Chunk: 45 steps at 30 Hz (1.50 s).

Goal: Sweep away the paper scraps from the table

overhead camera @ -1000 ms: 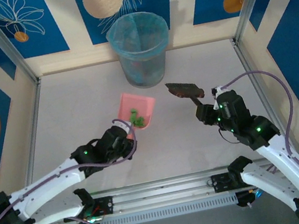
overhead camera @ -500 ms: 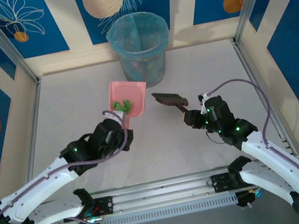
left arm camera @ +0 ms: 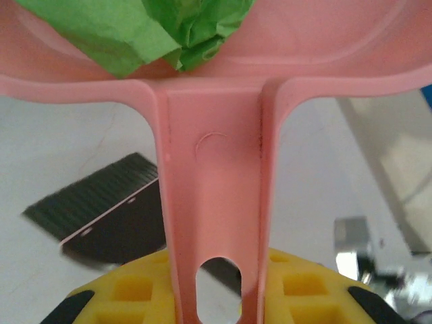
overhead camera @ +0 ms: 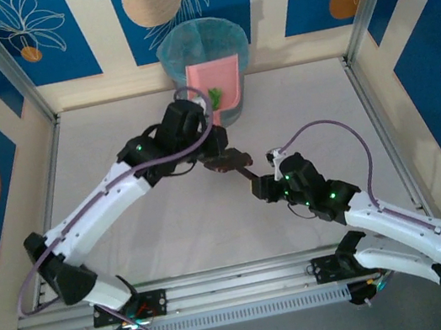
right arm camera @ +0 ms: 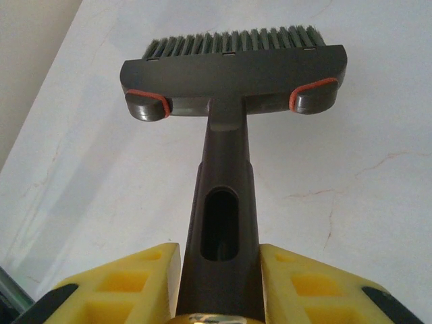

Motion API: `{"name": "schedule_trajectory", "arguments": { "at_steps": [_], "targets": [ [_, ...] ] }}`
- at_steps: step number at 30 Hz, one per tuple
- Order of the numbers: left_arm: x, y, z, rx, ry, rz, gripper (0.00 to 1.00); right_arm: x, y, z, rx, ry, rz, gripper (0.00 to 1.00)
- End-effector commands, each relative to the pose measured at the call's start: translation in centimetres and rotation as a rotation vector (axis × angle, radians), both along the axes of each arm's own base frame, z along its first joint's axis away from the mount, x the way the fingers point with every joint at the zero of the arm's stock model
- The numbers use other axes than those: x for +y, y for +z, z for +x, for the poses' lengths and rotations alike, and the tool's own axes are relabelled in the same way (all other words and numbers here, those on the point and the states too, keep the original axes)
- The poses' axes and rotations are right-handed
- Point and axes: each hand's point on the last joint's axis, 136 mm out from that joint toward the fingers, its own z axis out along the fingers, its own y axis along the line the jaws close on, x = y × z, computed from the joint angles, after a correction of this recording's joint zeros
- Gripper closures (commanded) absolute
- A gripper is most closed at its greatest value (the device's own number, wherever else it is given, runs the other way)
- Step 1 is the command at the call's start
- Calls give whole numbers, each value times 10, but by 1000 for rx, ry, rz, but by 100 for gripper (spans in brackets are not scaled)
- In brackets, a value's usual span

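My left gripper (overhead camera: pixel 207 127) is shut on the handle of the pink dustpan (overhead camera: pixel 215 79), which is raised and tilted over the rim of the teal bin (overhead camera: pixel 180 51). Green paper scraps (overhead camera: pixel 214 95) lie in the pan. The left wrist view shows the pink handle (left arm camera: pixel 214 202) between my yellow fingers (left arm camera: pixel 121 297), with the green paper scraps (left arm camera: pixel 169 34) above. My right gripper (overhead camera: pixel 264 185) is shut on the handle of a dark brush (overhead camera: pixel 225 162), held low over the table (overhead camera: pixel 115 149). In the right wrist view the brush (right arm camera: pixel 233 67) points away, bristles up.
The bin stands at the table's back edge, with colored bits inside it. The left arm stretches diagonally across the middle of the table. The brush head (left arm camera: pixel 101 209) hangs just below the left wrist. Metal rails (overhead camera: pixel 242 285) run along the near edge.
The left arm has carried the dustpan with the scraps up from mid-table to the bin's rim. The right arm has moved the brush left and nearer the middle.
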Motion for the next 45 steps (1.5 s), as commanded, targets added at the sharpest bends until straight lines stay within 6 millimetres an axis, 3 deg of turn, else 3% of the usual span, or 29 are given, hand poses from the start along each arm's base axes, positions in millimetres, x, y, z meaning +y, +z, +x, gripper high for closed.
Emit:
{"name": "schedule_trajectory", "arguments": {
  "at_steps": [1,8,15,21,26,34,41,45],
  "targets": [
    [-18,24,16,76,-31,-157,100,3,25,12,-135,-9,3,100],
    [-41,56,72,163,-17,-442,100,-9,31,15,-198,-41,-27,100],
    [-50,77,118,197,72,-677,100,-16,40,12,-270,-44,-20,100],
    [-58,111,156,195,126,-856,100,-11,37,10,-297,-11,-10,100],
    [-61,115,183,213,211,-967,100,-4,35,8,-309,29,-19,100],
    [-65,98,206,250,321,-1128,100,-5,35,9,-324,26,-29,100],
    [-94,104,213,287,242,-1236,100,1,31,12,-310,41,-41,100],
    [-100,109,218,264,218,-1343,100,0,32,12,-319,37,-46,100]
  ]
}}
